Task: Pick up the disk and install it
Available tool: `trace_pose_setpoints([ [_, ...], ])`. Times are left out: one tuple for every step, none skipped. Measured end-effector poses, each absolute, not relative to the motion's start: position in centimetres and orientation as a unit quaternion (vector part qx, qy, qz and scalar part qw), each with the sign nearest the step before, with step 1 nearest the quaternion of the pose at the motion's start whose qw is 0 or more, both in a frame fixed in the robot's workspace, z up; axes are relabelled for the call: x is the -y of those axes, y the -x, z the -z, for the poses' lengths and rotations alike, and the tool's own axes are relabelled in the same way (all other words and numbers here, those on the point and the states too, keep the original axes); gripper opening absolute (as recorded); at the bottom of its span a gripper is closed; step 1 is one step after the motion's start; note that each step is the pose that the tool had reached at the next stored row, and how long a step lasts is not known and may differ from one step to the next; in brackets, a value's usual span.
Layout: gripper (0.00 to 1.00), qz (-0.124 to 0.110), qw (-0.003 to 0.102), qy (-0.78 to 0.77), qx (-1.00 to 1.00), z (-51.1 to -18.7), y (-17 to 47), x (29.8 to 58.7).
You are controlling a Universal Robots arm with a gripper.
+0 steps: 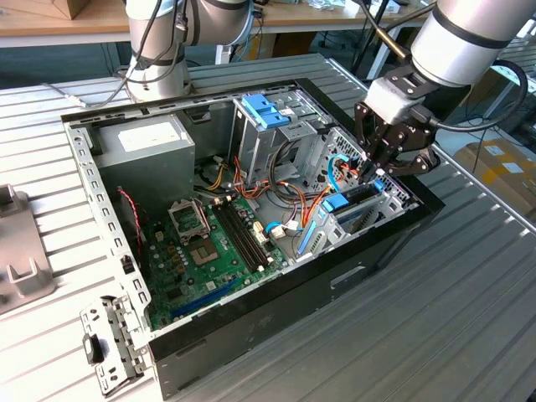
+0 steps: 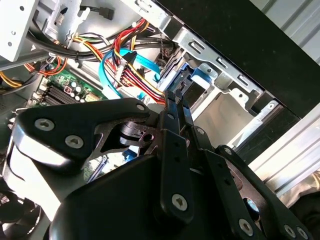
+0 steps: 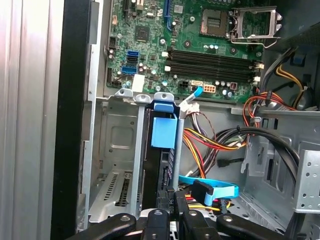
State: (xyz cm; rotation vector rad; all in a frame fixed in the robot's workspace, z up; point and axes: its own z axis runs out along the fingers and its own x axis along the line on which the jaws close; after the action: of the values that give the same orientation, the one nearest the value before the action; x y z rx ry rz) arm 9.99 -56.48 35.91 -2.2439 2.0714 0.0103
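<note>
The disk (image 1: pixel 345 203) stands on edge in the drive cage (image 1: pixel 360 219) at the right-hand end of the open case (image 1: pixel 276 289), right of centre in the exterior view. Its blue carrier tab faces up, and its dark body is sunk between the cage's metal walls. In the first wrist view the disk (image 3: pixel 162 150) runs down the middle of the frame, blue tab above, dark edge below, with the empty grey bay (image 3: pixel 115 165) just beside it.

The gripper (image 1: pixel 374 170) sits directly over the disk's far end, its black fingers (image 3: pixel 167 200) drawn close together around the top edge of the disk; in the second wrist view the fingertips (image 2: pixel 172 102) meet at a narrow point, against the blue carrier (image 2: pixel 192 82).

Red, yellow and orange wires (image 1: pixel 289 201) and a light-blue cable (image 3: pixel 210 186) lie near the cage. The green motherboard (image 1: pixel 209 243) fills the lower left of the case, the grey power supply (image 1: pixel 146 146) sits upper left, and a blue bracket (image 1: pixel 265 110) tops the centre bay. The case rests on a ribbed metal counter (image 1: pixel 435 318).
</note>
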Motion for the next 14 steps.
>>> trace_pose_setpoints([
  [0.17,-0.003,0.044,0.731,-0.681,-35.89,-10.00,56.48],
  [0.17,-0.003,0.044,0.729,-0.683,-35.88,-10.00,56.48],
  [0.17,-0.003,0.044,0.727,-0.686,-35.87,-10.01,56.48],
  [0.17,-0.003,0.044,0.725,-0.687,-35.86,-10.01,56.48],
  [0.17,-0.003,0.044,0.723,-0.689,-35.85,-10.01,56.48],
  [0.17,-0.003,0.044,0.722,-0.691,-35.84,-10.01,56.48],
  [0.17,-0.002,0.044,0.719,-0.693,-35.83,-10.01,56.48],
  [0.17,-0.002,0.044,0.718,-0.695,-35.83,-10.01,56.48],
  [0.17,-0.002,0.044,0.716,-0.696,-35.82,-10.01,56.48],
  [0.17,-0.002,0.044,0.715,-0.698,-35.81,-10.02,56.48],
  [0.17,-0.002,0.044,0.714,-0.699,-35.81,-10.02,56.48],
  [0.17,-0.002,0.044,0.711,-0.702,-35.80,-10.02,56.48],
  [0.17,-0.002,0.044,0.708,-0.705,-35.79,-10.02,56.48],
  [0.17,-0.001,0.044,0.704,-0.709,-35.77,-10.02,56.48],
])
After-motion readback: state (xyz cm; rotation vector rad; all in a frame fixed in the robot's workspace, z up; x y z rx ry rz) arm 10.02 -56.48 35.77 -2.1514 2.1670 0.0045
